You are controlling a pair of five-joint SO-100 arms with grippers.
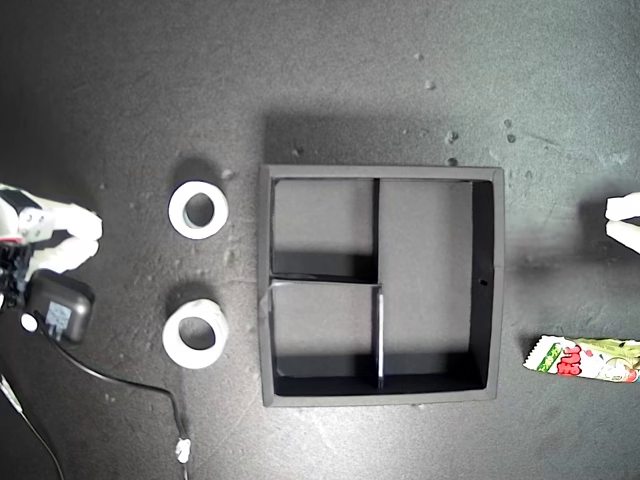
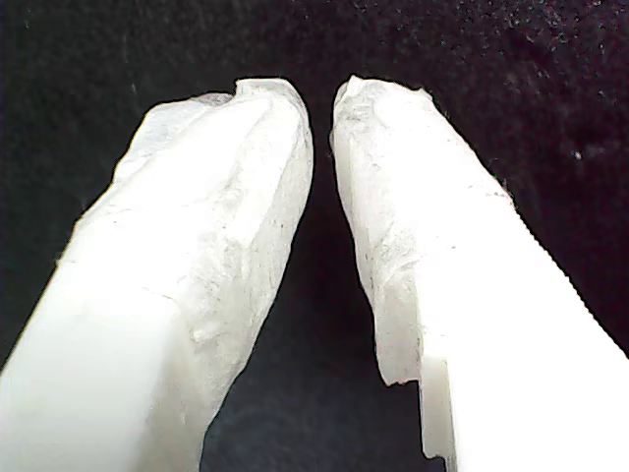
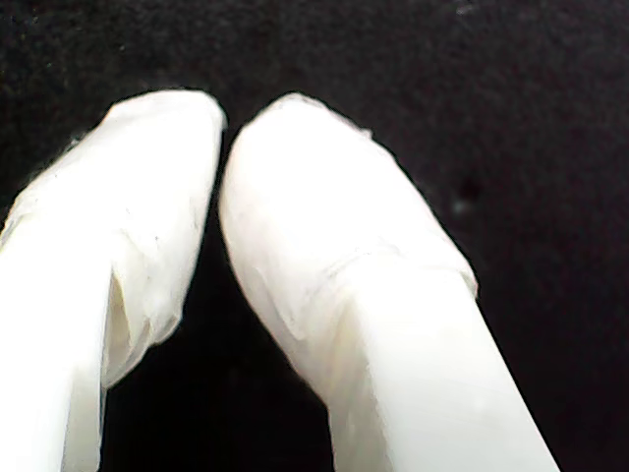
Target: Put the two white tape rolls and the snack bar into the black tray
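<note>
In the middle of the dark counter (image 1: 330, 80) sits the square shallow black tray (image 1: 484, 290) with inner dividers, all compartments bare. Two white ring-shaped tape rolls (image 1: 198, 209) (image 1: 195, 334) lie just beside it toward the exterior view's left; the green, white and red wrapped snack bar (image 1: 585, 359) lies toward that view's right edge. My first gripper (image 2: 321, 98) shows fingers narrowly parted, holding nothing. My second gripper (image 3: 224, 128) has its fingers nearly touching, holding nothing.

Two white ring-shaped tape rolls (image 1: 198, 209) (image 1: 195, 334), a square black divided tray (image 1: 484, 285), a green, white and red printed snack bar wrapper (image 1: 584, 359), a speckled dark grey worktop (image 1: 120, 90).
</note>
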